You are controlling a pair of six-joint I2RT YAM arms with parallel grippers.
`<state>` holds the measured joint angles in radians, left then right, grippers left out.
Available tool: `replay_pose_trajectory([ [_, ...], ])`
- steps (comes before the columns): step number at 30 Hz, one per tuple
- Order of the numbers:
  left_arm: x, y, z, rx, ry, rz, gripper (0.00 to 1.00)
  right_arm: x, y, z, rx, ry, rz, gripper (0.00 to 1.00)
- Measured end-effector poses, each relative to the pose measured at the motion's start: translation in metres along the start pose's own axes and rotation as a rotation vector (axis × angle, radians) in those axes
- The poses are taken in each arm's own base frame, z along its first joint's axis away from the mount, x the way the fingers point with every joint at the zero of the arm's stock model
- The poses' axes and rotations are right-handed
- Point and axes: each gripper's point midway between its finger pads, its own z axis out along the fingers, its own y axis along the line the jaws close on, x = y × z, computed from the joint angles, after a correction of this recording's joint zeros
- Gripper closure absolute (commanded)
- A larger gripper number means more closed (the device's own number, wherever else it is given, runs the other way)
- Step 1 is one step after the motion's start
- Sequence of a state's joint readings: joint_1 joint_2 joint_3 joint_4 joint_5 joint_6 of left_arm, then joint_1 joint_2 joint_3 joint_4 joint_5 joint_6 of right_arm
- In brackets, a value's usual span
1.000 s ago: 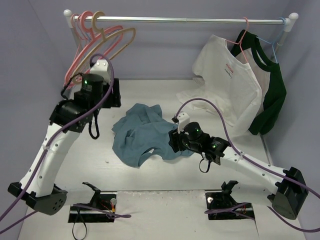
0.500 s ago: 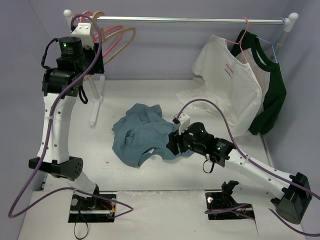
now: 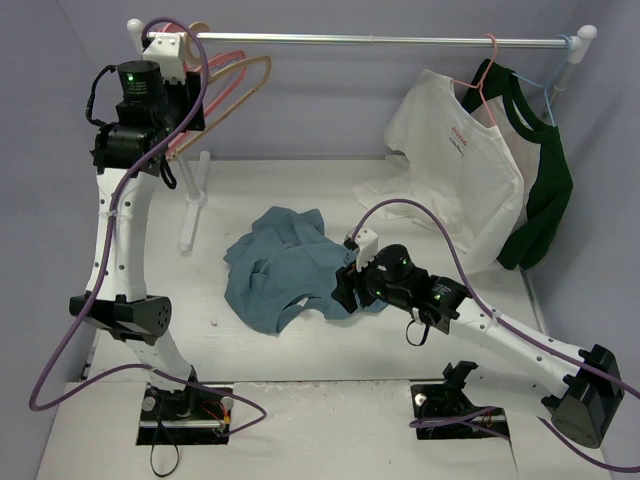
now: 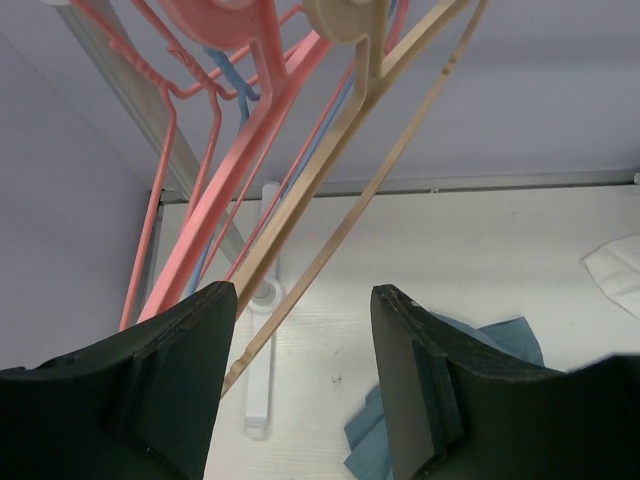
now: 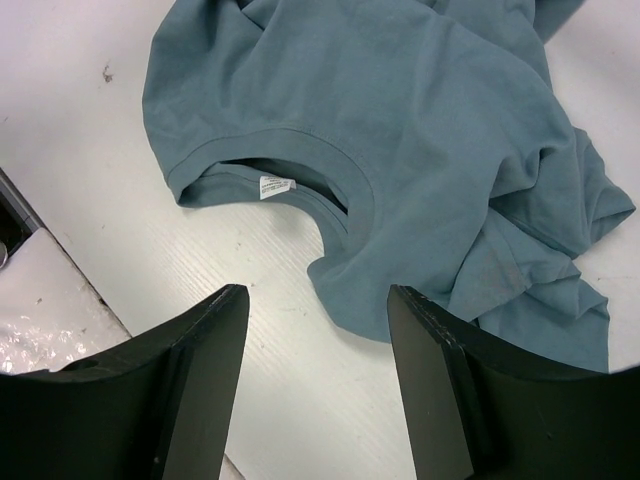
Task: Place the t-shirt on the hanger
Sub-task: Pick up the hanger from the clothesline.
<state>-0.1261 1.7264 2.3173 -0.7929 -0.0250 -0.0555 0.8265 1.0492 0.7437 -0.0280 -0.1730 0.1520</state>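
Jaws on both grippers are about half open, holding nothing. Up by the rail (image 3: 400, 41), the left gripper (image 4: 303, 300) sits just in front of the hanger (image 4: 297, 205). Down low, the right gripper (image 5: 317, 295) is over the t-shirt (image 5: 400, 120), crumpled on the table (image 3: 300, 350).

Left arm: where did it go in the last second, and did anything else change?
The left arm rose to the rail; the left end effector, open, now faces the tan hanger, gripping nothing. The right end effector barely shifted, open over the teal t-shirt. T-shirt and hung shirts stayed put.
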Motion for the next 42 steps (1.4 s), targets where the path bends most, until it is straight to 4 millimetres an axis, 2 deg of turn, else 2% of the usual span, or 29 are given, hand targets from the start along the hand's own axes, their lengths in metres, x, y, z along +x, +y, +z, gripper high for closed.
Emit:
replay_pose_trajectory([
  [3, -0.004, 0.001, 0.001, 0.001, -0.016, 0.0, 0.45, 0.001, 0.0, 0.0, 0.0, 0.002, 0.0, 0.41],
  [12, -0.004, 0.022, 0.01, -0.021, -0.022, 0.001, 0.45, 0.015, -0.001, 0.007, -0.002, 0.047, 0.005, 0.41],
  [22, 0.022, 0.012, 0.026, 0.052, 0.049, 0.005, 0.44, 0.019, -0.002, 0.008, -0.002, 0.057, 0.006, 0.4],
  [31, 0.034, -0.001, 0.032, 0.119, 0.079, -0.002, 0.45, 0.019, -0.002, 0.008, -0.002, 0.057, 0.006, 0.4],
  [42, 0.033, -0.008, 0.034, 0.156, 0.074, -0.028, 0.62, 0.019, -0.002, 0.008, -0.001, 0.058, 0.006, 0.4],
])
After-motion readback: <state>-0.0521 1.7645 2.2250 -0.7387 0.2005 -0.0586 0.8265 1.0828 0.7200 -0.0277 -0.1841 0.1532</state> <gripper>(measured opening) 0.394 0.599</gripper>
